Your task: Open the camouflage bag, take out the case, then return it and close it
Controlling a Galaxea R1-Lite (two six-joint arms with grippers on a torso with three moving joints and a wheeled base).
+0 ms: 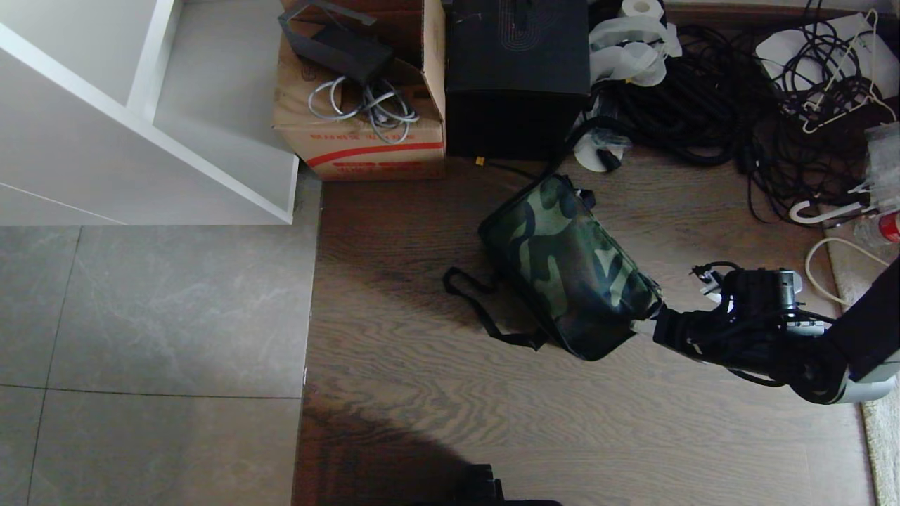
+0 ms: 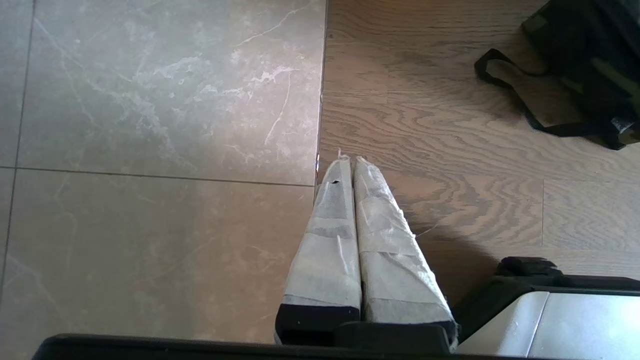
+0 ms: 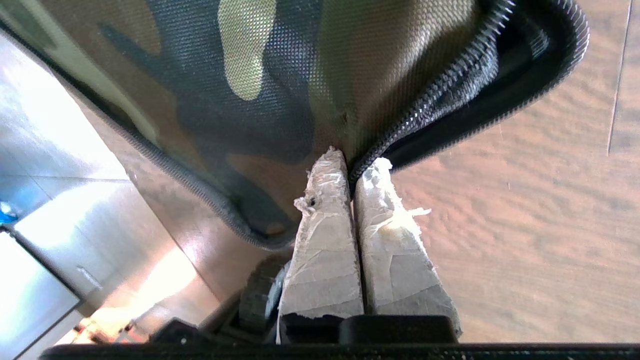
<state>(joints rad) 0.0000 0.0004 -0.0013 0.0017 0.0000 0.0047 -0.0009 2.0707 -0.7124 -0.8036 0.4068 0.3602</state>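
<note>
Right gripper [image 3: 356,162] nearest lens in right wrist view, taped fingers [image 3: 325,240] pinched onto zipper edge [image 3: 440,95] of camouflage bag [image 1: 566,263]. Bag centre-right of head view on wood floor [image 1: 422,422], strap [image 1: 485,313] trailing left. Left gripper [image 2: 348,161] closed, empty, above floor.

Storeroom: cable heaps [image 1: 710,91], cardboard carton [image 1: 365,133]

A brown cardboard box [image 1: 365,133] holding grey cables [image 1: 365,105] stands on the wood floor [image 1: 492,422], with a white shelf [image 1: 140,126] just to its left, a black box [image 1: 517,77] touching its right side, and tangled black cables [image 1: 710,105] further right.
</note>
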